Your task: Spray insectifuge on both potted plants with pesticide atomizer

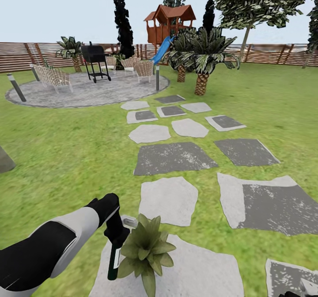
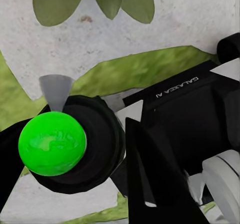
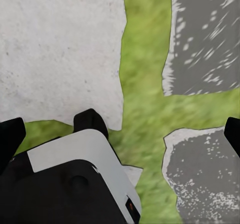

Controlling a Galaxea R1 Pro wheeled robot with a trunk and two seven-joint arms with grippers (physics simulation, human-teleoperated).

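Pesticide atomizer upright at bottom left of head view, clamped in left gripper, just left of potted plant on pale stepping stone. Right gripper: open and empty.

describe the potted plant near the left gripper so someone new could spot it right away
Follow the path of stepping stones across the lawn toward the camera, to the large pale slab at the near end. The potted plant sits on that slab: a low rosette of pointed olive-green leaves, right beside the atomizer held in the left gripper. Unlike the tall palms by the fence, it hugs the ground.
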